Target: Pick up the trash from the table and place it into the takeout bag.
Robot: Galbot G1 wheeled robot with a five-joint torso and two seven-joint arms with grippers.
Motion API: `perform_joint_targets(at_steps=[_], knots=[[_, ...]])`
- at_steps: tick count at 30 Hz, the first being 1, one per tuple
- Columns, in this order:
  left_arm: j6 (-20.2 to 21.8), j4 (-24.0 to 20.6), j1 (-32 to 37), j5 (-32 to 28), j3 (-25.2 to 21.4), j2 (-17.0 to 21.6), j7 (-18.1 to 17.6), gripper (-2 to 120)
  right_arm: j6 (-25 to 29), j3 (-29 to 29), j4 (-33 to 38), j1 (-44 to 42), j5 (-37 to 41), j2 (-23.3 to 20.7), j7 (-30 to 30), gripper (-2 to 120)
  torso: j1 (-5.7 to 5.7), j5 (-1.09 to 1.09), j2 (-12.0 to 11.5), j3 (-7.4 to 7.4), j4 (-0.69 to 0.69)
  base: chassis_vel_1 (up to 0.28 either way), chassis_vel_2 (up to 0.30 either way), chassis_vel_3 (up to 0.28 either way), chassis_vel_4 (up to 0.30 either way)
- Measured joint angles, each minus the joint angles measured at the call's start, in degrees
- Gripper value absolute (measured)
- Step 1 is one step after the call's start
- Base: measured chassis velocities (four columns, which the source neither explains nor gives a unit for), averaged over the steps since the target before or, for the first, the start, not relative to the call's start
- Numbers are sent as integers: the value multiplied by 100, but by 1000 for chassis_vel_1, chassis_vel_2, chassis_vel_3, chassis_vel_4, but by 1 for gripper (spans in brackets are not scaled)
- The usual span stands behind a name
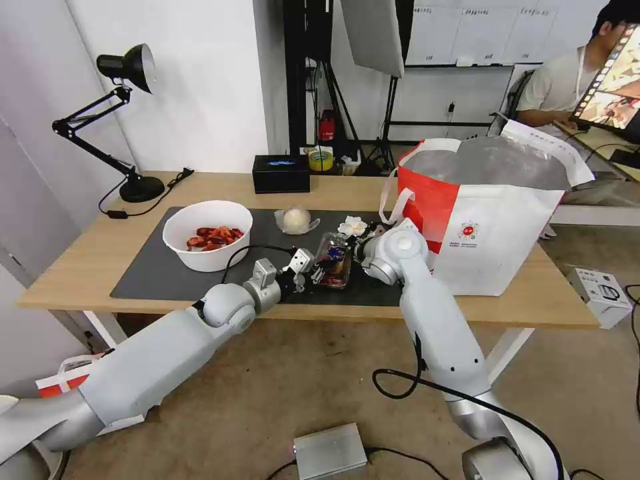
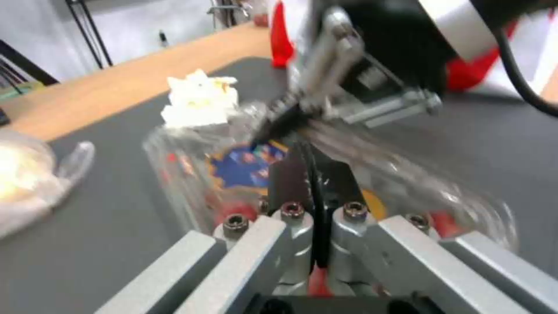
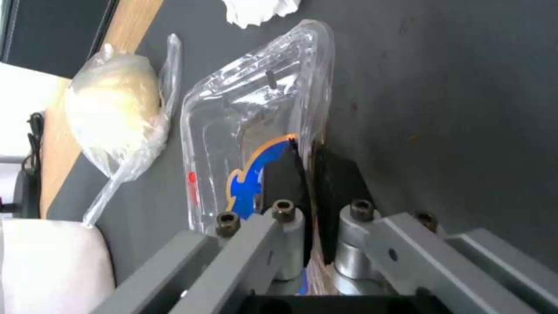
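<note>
Clamshell box [image 1: 333, 260] lies lengthwise between both claws, pinched by the right one.

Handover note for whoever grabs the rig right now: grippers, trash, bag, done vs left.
Left gripper: shut and empty, by the clamshell box.
Right gripper: shut on the box's edge.
The box is over the mat, between both grippers.
Bowl of crayfish shells, plastic wad and crumpled tissue lie on the mat.
Takeout bag stands open at the table's right end.
Done: box gripped. Left: all four items go into the bag.
</note>
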Motion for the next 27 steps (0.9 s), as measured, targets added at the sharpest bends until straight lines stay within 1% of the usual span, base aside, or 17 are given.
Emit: perform_joint_targets(at_steps=[5,10,15,18,20,21,25,26,27], knots=[[-53,-37,-137,-131,-43,5,-94,0,-13,-6,34,-48,-3,-32,-12,2,-1,0,1,-1,0,0,0,0,0],[-52,-48,-207,-162,-37,55,-99,0,-20,-4,42,-68,-3,-59,-20,2,-1,0,1,-1,0,0,0,0,0],[-47,-76,-212,-154,-57,183,-84,0,-27,7,53,-95,-3,-77,-39,2,-2,-1,2,-1,0,0,0,0,0],[-47,-148,-157,-135,-152,370,5,0,-31,22,54,-109,-12,-73,-58,2,-2,-1,2,-1,0,0,0,0,0],[-48,-243,-54,-135,-313,574,59,0,-34,31,64,-128,-34,-63,-68,2,-2,-1,2,-2,-1,0,0,0,0],[-48,-243,-54,-135,-313,574,59,0,-34,31,64,-128,-34,-63,-68,2,-2,-1,2,-2,-1,0,0,0,0],[-64,-499,301,-143,-669,933,116,0,-36,33,87,-149,-51,-66,-102,2,-2,-1,2,-1,-1,0,0,0,0],[-64,-499,301,-143,-669,933,116,0,-36,33,87,-149,-51,-66,-102,2,-2,-1,2,-1,-1,0,0,0,0],[-70,-571,410,-150,-775,1005,124,0,-37,33,87,-149,-53,-69,-114,2,-2,-2,2,0,-1,0,0,0,0]])
